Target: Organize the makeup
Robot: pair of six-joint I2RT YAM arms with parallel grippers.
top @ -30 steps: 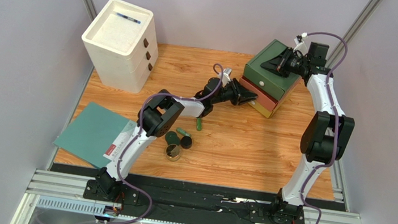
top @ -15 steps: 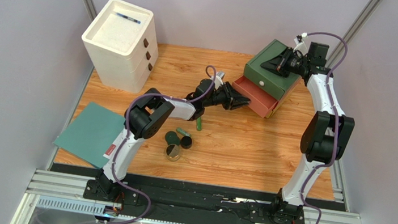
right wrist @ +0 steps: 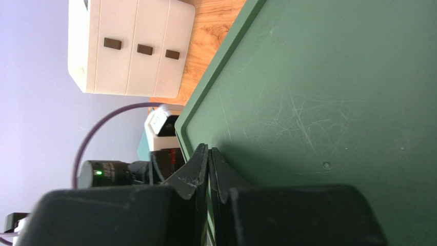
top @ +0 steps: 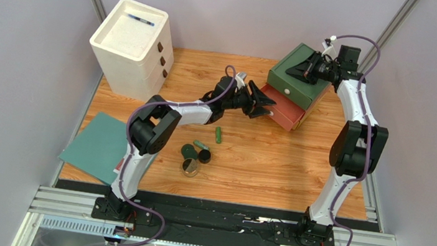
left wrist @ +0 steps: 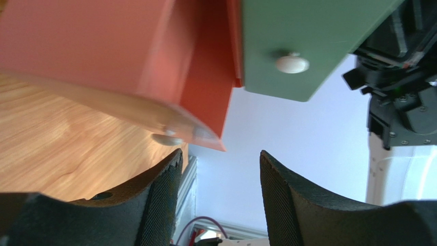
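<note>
Red drawer (top: pixel 284 109) stands open; blue pen (top: pixel 139 20) tops white cabinet (top: pixel 140 66)

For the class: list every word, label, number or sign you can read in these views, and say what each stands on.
None can be read.
The white and red slip at the edge of the teal sheet carries print too small to make out.
Nothing else in the three views shows lettering.

Top view looks down on the whole table (top: pixel 260 159) from behind; wrist views sit close. Left faces the red drawer (left wrist: pixel 102 51); right skims the green chest (right wrist: pixel 333 102), shared by all.
</note>
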